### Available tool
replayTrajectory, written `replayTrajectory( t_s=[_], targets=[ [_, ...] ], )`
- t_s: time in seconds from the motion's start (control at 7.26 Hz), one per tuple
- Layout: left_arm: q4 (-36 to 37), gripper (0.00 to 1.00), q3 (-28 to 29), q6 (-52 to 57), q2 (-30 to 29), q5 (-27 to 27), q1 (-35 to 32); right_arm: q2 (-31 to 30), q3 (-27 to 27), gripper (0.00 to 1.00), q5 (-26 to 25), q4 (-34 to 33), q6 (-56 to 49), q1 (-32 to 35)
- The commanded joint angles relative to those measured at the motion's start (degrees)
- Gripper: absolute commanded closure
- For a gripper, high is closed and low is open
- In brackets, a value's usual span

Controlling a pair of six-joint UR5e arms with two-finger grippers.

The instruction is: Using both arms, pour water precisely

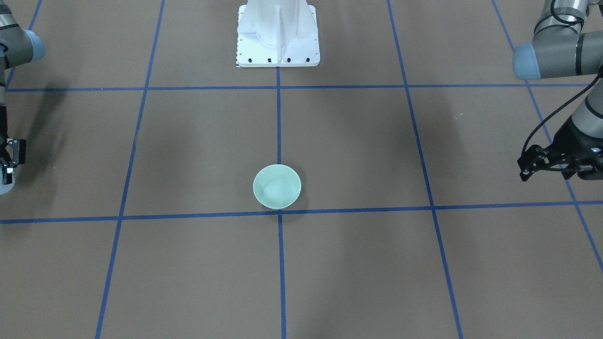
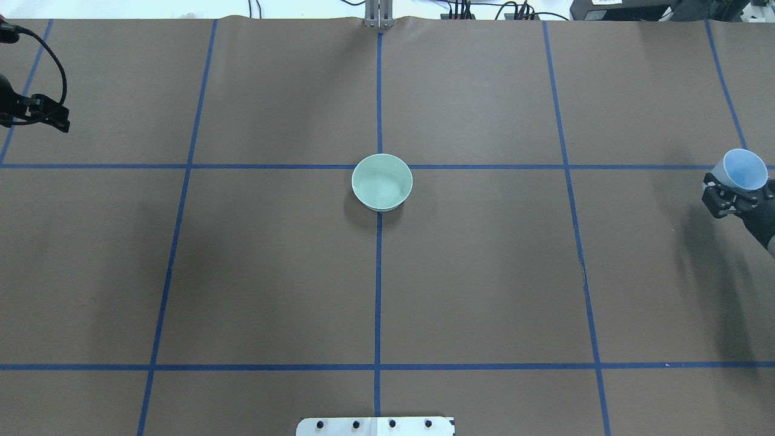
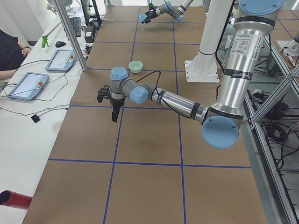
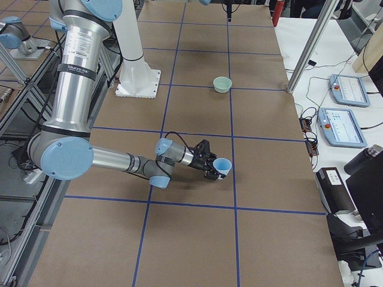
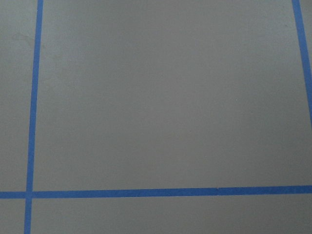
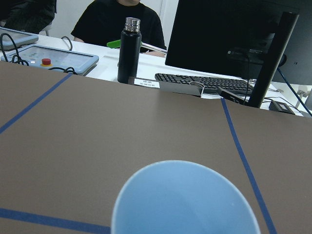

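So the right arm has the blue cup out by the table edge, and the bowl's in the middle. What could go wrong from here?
1. The right gripper holds the blue cup far from the green bowl; over that long carry any water might slosh out. I cannot see its level.
2. The bowl stands free, and the left gripper, open and empty, is far off, so a nudge from the cup could shift it.

We look on a wide table (image 2: pixel 272 272) covered in brown paper and marked into squares with blue tape (image 2: pixel 378 290). Along one side runs a white desk (image 3: pixel 18 122) carrying two teach pendants (image 3: pixel 27 85), a black monitor (image 6: pixel 229 36), a keyboard (image 6: pixel 202 83) and a black bottle (image 6: pixel 129 51). We see a person in black (image 6: pixel 117 19) seated there, and an aluminium post (image 3: pixel 70 32) standing at the desk's edge.
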Motion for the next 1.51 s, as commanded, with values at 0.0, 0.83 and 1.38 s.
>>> replayTrajectory(
  t_s=[0.0, 0.83, 1.38],
  targets=[
    [0.07, 0.01, 0.14, 0.07, -0.37, 0.07, 0.06, 0.22, -0.61, 1.00, 2.42, -1.03, 0.07, 0.03],
    [0.07, 0.01, 0.31, 0.42, -0.63, 0.07, 0.06, 0.66, -1.84, 1.00, 6.37, -1.22, 0.07, 0.38],
    [0.16, 0.01, 0.31, 0.42, -0.63, 0.07, 0.06, 0.75, -1.84, 0.01, 6.65, -1.13, -0.28, 0.47]
  ],
)
